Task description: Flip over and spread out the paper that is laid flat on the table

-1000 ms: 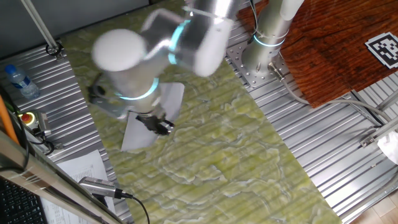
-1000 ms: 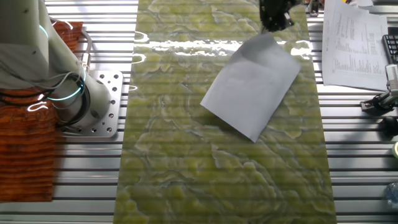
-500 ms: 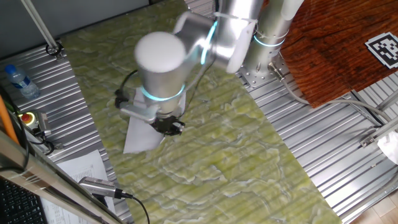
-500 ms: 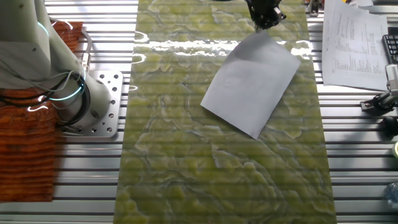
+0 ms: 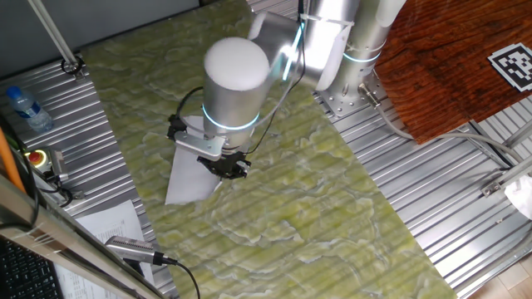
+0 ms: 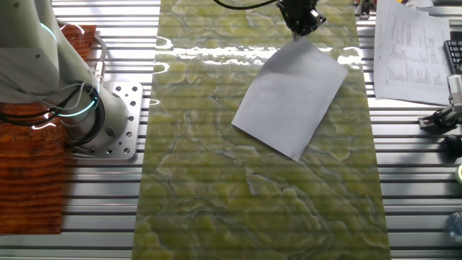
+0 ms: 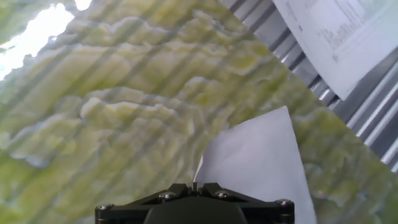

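The blank white paper lies on the green-yellow marbled table mat, with its far corner lifted under my gripper. In the one fixed view the paper shows partly hidden beneath the arm, and the gripper is at its right corner. In the hand view the jaws are closed together at the bottom edge, my gripper pinches the paper by its thin edge, and the sheet spreads away to the right over the mat.
A printed sheet lies on the ribbed metal panel to the right, also in the hand view. The arm's base stands at the left beside a reddish wood board. A water bottle and small tools sit on the far panel.
The gripper has moved along the mat, leftward in the other fixed view, with the paper's corner in it. The sheet has shifted and turned slightly with it.
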You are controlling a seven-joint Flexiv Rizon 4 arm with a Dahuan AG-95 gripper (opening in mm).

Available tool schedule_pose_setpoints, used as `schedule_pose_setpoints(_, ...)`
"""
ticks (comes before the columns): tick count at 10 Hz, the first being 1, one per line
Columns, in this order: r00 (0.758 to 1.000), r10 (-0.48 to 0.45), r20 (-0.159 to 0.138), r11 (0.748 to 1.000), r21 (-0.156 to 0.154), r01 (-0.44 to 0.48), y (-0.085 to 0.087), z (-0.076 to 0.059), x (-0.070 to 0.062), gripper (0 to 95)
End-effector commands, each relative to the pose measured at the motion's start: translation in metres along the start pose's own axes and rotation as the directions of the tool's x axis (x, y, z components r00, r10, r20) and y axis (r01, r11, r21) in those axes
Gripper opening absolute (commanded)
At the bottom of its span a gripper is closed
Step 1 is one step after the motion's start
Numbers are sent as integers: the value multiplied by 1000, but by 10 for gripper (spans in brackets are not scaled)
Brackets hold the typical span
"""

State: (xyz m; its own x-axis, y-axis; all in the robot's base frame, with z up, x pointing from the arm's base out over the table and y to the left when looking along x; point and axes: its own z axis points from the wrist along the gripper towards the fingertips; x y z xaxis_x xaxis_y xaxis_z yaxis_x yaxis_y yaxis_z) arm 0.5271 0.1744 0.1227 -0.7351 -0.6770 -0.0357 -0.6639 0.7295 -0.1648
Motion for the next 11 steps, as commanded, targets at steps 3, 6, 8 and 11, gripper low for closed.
schedule_pose_setpoints(3, 1000, 24, -11, 999, 28, -24, -6, -1, 1, 0)
schedule_pose_setpoints(6, 989, 150, -12, 989, 3, -150, -6, -1, 2, 380)
schedule_pose_setpoints(8, 984, 180, -9, 984, -16, -180, -6, -1, 2, 380)
schedule_pose_setpoints(11, 971, 241, 12, 968, -83, -239, -6, -1, 2, 380)
